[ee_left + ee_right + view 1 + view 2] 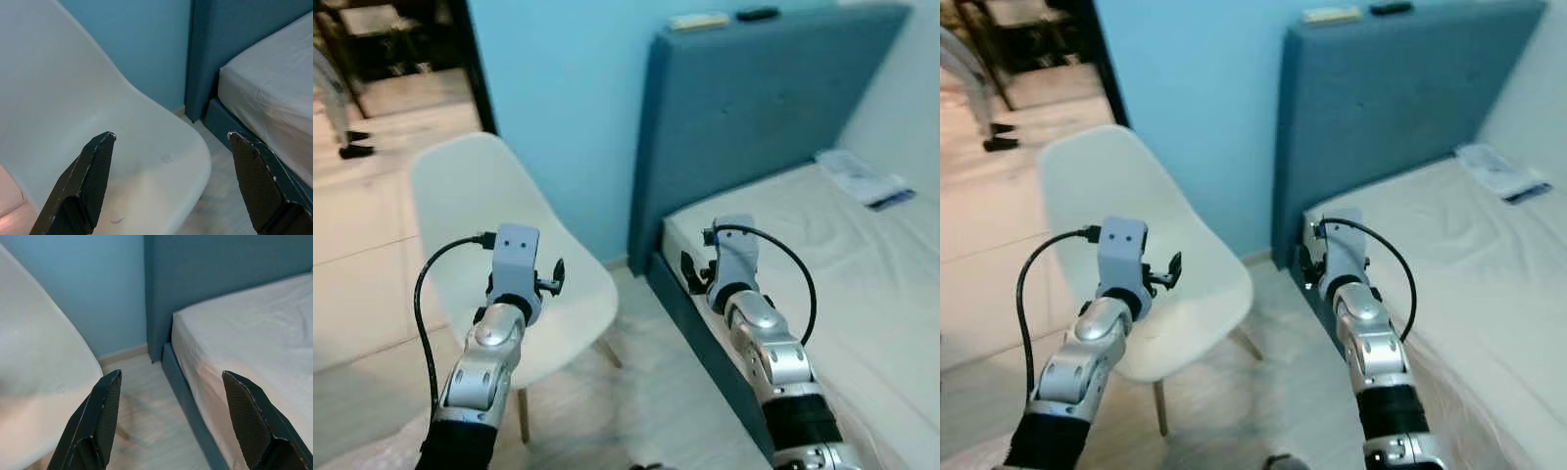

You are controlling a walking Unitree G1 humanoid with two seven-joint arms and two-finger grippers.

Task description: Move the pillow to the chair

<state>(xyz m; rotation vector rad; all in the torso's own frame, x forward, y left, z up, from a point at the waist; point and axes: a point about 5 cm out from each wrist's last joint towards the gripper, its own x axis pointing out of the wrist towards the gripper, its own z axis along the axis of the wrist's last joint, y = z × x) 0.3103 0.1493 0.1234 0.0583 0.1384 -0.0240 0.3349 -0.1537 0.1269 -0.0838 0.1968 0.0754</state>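
Looking down, we see the big bed [862,294] on our right, with its white sheet and tall blue headboard [744,108] against the light blue wall [568,98]. It runs long from the headboard toward us. No pillow can be made out on it; we only see a small folded white and blue thing [862,176] near the far side. The white chair [499,255] stands just beside the bed, on our left, with its back turned toward the doorway and its seat bare. Our left arm is bent up over the seat, and the left gripper [168,181] is spread wide, holding nothing. Our right arm reaches up by the bed's edge, and the right gripper [181,421] is spread wide too, holding nothing.
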